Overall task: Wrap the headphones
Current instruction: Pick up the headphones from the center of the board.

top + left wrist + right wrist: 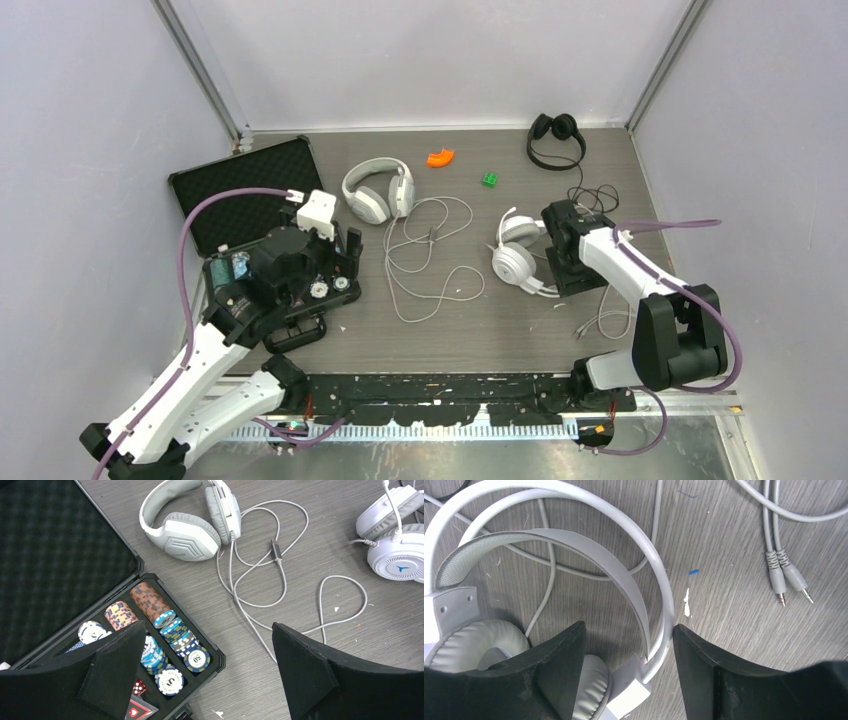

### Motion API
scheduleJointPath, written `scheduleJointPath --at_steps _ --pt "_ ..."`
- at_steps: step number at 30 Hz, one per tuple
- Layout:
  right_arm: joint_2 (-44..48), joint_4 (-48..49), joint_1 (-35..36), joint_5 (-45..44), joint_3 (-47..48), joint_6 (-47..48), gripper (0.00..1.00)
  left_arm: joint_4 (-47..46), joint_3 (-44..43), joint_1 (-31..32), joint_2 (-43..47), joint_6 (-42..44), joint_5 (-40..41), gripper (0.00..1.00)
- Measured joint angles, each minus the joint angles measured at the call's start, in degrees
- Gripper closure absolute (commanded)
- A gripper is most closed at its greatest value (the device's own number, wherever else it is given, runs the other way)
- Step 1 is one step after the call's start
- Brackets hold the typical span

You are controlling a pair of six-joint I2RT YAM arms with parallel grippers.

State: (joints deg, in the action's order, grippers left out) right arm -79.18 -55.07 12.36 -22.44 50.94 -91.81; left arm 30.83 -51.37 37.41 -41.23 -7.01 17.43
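right jaws: released, standing either side of the white headset's (574, 540) band right by the ear cup. The outer tube sits tight against one finger (704, 670), and nothing is pinched yet.
step in hand: I reckon it's getting a hold on that band so the cord can be wound afterwards.
doing it well: I'd nudge sideways so the band sits mid-gap, then clamp close to the cup, where it looks stiffest. The white cable (546, 595) runs under the band right there, so keep it out of the pinch. The soft inner strap will probably flex, so I'd bite on the tube too.
left jaws: spread wide with nothing between them, hanging over the open chip case (50, 555).
where the headsets are: the white one lies on the table (470, 330) right of centre, at the right arm's wrist. The pale grey headset (378, 190) is back-left of centre, with its loose cord (430, 260) looping between the two. The black headset (556, 135) is at the back right, well apart.
plugs: twin jack plugs (784, 580) lie side by side near the right jaws.
writing: one poker chip (198, 656) looks like it reads "50", though I can't swear to it. There's a small blue mark on the white headset's cup, and no brand name I can read.
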Motion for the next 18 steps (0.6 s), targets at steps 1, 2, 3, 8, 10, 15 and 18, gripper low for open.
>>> scheduleJointPath --at_steps 1,2,3,8,10,15,18 --pt "-0.26 0.44 0.00 -0.22 -0.13 0.07 0.35 0.00 0.00 0.00 -0.04 0.00 0.00 0.00" --pt "-0.42 0.72 0.00 -0.57 -0.31 0.13 0.36 -0.02 0.00 0.00 -0.11 0.00 0.00 0.00" --pt "-0.50 0.92 0.00 -0.85 -0.55 0.13 0.37 -0.02 0.00 0.00 -0.11 0.00 0.00 0.00" --pt "-0.59 2.71 0.00 -1.99 -3.13 0.11 0.37 -0.17 0.15 0.00 -0.09 0.02 0.07 0.00" --pt "-0.59 3.17 0.00 -1.95 -4.31 0.07 0.38 -0.15 0.20 0.00 -0.09 0.00 0.04 0.00" --pt "-0.61 3.85 0.00 -1.97 -5.38 0.11 0.52 -0.17 0.20 0.00 -0.09 0.02 0.07 0.00" --pt "-0.55 4.17 0.00 -2.38 -5.42 0.79 0.66 -0.17 0.20 0.00 -0.09 0.02 0.07 0.00"
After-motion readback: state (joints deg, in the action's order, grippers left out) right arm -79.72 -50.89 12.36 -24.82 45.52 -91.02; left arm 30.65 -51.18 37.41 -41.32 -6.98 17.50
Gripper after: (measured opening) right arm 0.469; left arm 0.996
